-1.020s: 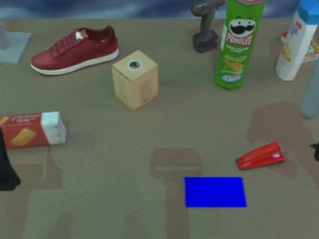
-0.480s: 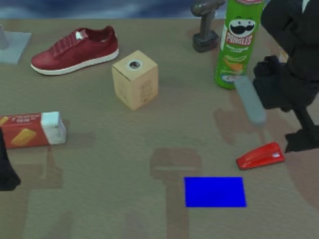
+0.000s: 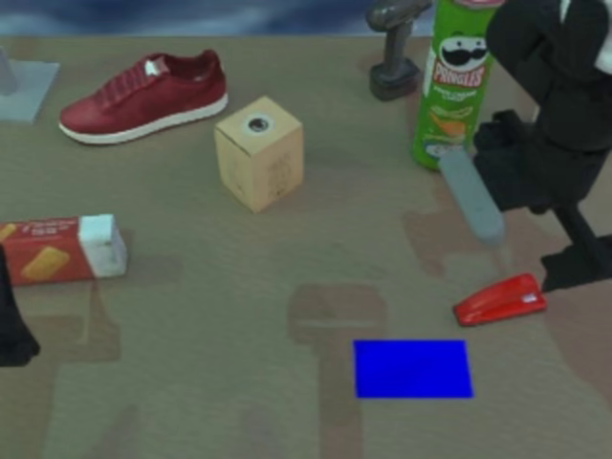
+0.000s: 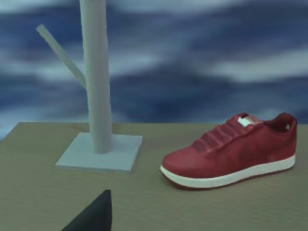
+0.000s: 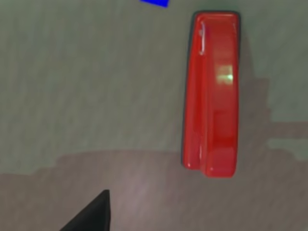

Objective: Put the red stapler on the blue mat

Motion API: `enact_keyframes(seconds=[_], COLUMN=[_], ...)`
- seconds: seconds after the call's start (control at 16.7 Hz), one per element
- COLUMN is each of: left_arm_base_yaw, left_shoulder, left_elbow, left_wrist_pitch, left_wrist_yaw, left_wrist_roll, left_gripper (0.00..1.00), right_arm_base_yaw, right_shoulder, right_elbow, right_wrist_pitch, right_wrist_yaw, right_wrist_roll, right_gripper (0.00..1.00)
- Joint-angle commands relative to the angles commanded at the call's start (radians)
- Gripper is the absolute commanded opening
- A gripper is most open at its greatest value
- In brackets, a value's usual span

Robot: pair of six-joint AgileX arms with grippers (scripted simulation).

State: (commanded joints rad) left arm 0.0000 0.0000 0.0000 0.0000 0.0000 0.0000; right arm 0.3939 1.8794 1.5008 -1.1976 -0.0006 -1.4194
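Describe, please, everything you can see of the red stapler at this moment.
The red stapler is a small, glossy, bright-red wedge. It lies flat on the brown table, toward the top view's right side, tilted so its thick end points right and slightly up. It sits apart from the blue mat, just above that mat's right corner. Nothing grips it; the right gripper hovers close by its thick end.
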Motion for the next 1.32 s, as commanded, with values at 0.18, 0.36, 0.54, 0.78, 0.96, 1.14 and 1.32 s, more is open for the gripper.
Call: enact_keyframes(seconds=[0.18, 0.36, 0.54, 0.78, 0.96, 1.14, 1.32], left_arm_base_yaw=[0.0, 0.0, 0.0, 0.0, 0.0, 0.0, 0.0], left_shoulder=[0.0, 0.0, 0.0, 0.0, 0.0, 0.0, 0.0], left_elbow=[0.0, 0.0, 0.0, 0.0, 0.0, 0.0, 0.0], left_wrist_pitch=[0.0, 0.0, 0.0, 0.0, 0.0, 0.0, 0.0], left_wrist_yaw=[0.0, 0.0, 0.0, 0.0, 0.0, 0.0, 0.0], left_wrist_roll=[0.0, 0.0, 0.0, 0.0, 0.0, 0.0, 0.0], left_gripper=[1.0, 1.0, 1.0, 1.0, 1.0, 1.0, 1.0], right_arm_base_yaw=[0.004, 0.006, 0.007, 0.008, 0.008, 0.008, 0.008], right_shoulder=[0.022, 0.065, 0.106, 0.119, 0.119, 0.119, 0.119], right_elbow=[-0.052, -0.141, -0.222, -0.249, -0.249, -0.249, -0.249], right_wrist_pitch=[0.069, 0.21, 0.332, 0.366, 0.366, 0.366, 0.366], right_wrist_yaw=[0.0, 0.0, 0.001, 0.001, 0.001, 0.001, 0.001], right_wrist_roll=[0.0, 0.002, 0.004, 0.004, 0.004, 0.004, 0.004], right_gripper=[1.0, 1.0, 1.0, 1.0, 0.92, 0.7, 0.47])
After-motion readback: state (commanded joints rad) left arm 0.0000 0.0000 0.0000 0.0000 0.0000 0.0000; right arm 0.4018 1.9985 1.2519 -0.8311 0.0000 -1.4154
